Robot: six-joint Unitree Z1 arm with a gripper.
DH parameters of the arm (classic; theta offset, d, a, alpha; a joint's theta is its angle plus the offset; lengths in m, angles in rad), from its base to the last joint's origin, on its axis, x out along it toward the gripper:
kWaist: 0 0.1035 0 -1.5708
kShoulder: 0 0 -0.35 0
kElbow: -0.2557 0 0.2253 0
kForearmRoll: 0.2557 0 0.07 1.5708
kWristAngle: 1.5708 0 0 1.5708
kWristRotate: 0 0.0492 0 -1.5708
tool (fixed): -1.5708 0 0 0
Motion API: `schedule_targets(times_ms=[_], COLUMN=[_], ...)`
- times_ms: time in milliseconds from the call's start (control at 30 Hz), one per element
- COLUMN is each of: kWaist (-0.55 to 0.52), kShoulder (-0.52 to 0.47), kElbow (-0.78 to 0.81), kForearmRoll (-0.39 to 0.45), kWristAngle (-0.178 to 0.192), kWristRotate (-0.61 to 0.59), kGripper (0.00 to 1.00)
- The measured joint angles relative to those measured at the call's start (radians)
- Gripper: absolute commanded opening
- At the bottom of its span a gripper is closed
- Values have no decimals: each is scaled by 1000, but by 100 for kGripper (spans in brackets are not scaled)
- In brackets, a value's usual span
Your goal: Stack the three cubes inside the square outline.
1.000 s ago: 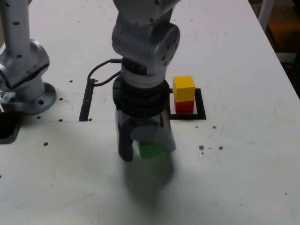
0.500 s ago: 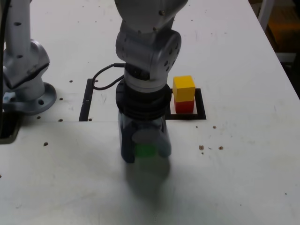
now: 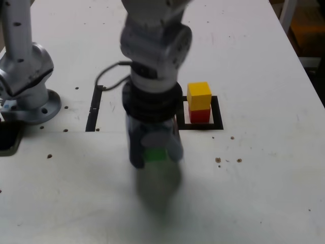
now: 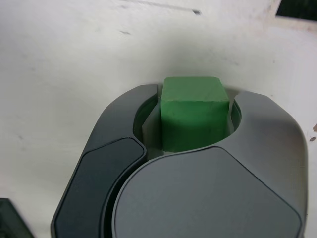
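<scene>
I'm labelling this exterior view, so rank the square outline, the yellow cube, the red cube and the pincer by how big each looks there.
1. Pincer, largest, though nearer the camera.
2. Square outline.
3. Yellow cube.
4. Red cube, smallest as seen, because the yellow one sits on it and hides its top; I can't say they truly differ.

The green cube [image 4: 194, 111] sits between the dark grey pincer [image 4: 195, 106] halves, over a white tabletop [image 3: 264, 193] flecked with small brown specks. A yellow cube [image 3: 198, 95] tops a red cube [image 3: 199, 116] within the black square outline [image 3: 217, 118]. The arm [image 3: 155, 46] is silver-grey with a black ribbed collar.
</scene>
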Motion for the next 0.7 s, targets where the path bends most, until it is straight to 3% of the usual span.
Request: schedule_targets(times_ms=[367, 700], kWaist=[2, 11], kShoulder=[-153, -183], kElbow=[-58, -250], kForearmRoll=[264, 458], kWristAngle=[96, 197], kWristRotate=[-103, -81], kGripper=[26, 26])
